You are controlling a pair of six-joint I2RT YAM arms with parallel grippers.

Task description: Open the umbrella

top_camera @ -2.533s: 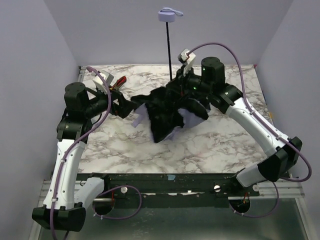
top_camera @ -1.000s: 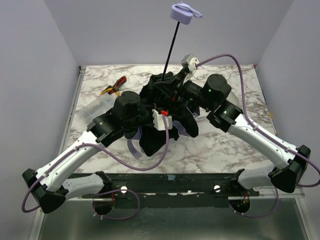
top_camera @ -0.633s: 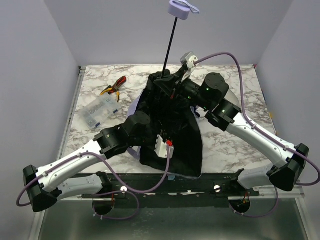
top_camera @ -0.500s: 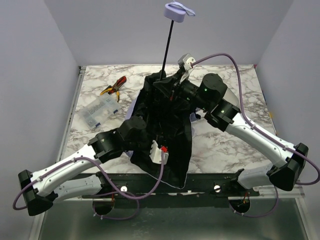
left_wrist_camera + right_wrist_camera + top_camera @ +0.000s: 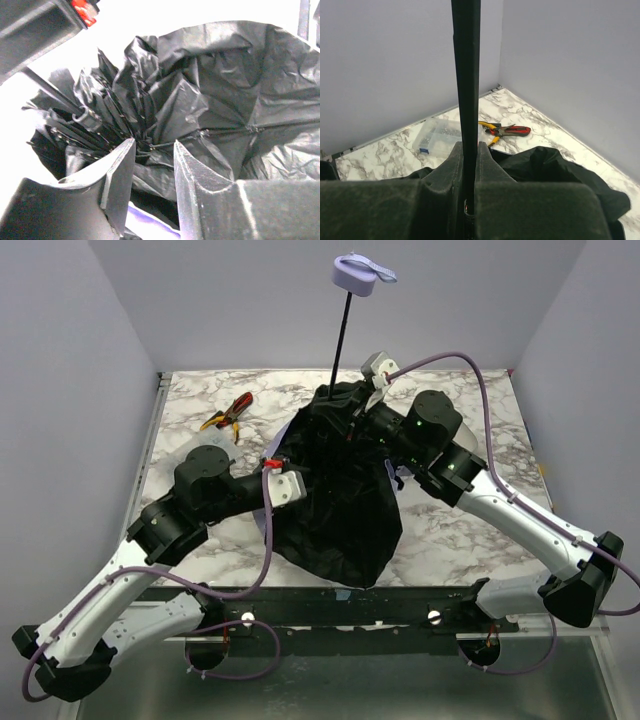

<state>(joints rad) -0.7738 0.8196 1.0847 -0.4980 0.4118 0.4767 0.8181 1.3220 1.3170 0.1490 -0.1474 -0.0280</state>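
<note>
The umbrella stands handle-up over the table's middle. Its black underside canopy (image 5: pixel 345 505) hangs half spread toward the front edge, and a thin black shaft (image 5: pixel 342 340) rises to the lavender handle (image 5: pixel 360 270). My right gripper (image 5: pixel 355 412) is shut on the shaft just above the canopy; in the right wrist view the shaft (image 5: pixel 466 75) runs up between the closed fingers (image 5: pixel 487 160). My left gripper (image 5: pixel 303 490) sits at the canopy's left edge. In the left wrist view that gripper (image 5: pixel 152 150) is partly open, with crumpled black fabric (image 5: pixel 200 100) and ribs beyond it and a lavender strip below.
Red and yellow pliers (image 5: pixel 228 412) lie at the back left of the marble table (image 5: pixel 470 530). A clear plastic parts box (image 5: pixel 437 134) lies near them, hidden under my left arm in the top view. Grey walls close in the back and sides.
My left gripper was wide open, moved toward the front edge, then swung back left and is now only partly open. The canopy now hangs wider and longer. The right gripper kept hold of the shaft.
</note>
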